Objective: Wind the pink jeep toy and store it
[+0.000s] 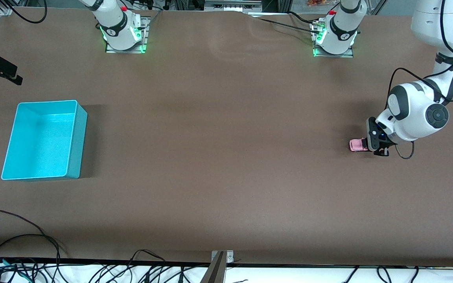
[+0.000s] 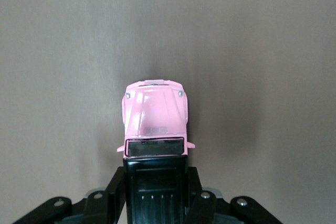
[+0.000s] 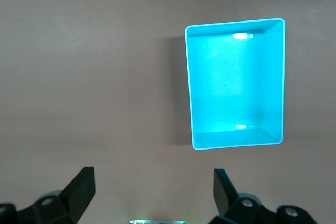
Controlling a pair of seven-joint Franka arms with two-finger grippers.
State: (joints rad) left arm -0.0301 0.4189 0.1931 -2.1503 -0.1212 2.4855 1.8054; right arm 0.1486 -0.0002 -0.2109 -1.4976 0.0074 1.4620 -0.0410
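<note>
The brown table (image 1: pixel 218 157) is seen from the high front camera, with both arm bases along its 12 o'clock edge.

A turquoise bin (image 1: pixel 75 137) is set on the table toward the right arm's end, at about 9 o'clock from the table's centre. It is open-topped, and nothing is seen inside it in the front or the right wrist view (image 3: pixel 236 27).

The left arm is bent down toward its own end of the table, at about 3 o'clock from the centre. The right arm is parked at rest; only its base and, at the frame's edge at about 10 o'clock, its gripper are shown.

The right gripper (image 3: pixel 154 184) is held high above the table, near the bin, and its two fingers are spread wide with nothing between them.

The left gripper (image 2: pixel 155 187) is lowered to the table surface. Its fingers are closed narrowly on the black rear roof of the pink jeep toy (image 2: pixel 155 116).

The pink jeep toy (image 1: pixel 357 145) is seen at table level, well apart from the bin, with its pink hood pointing away from the gripper. Whether its wheels touch the table cannot be told.
</note>
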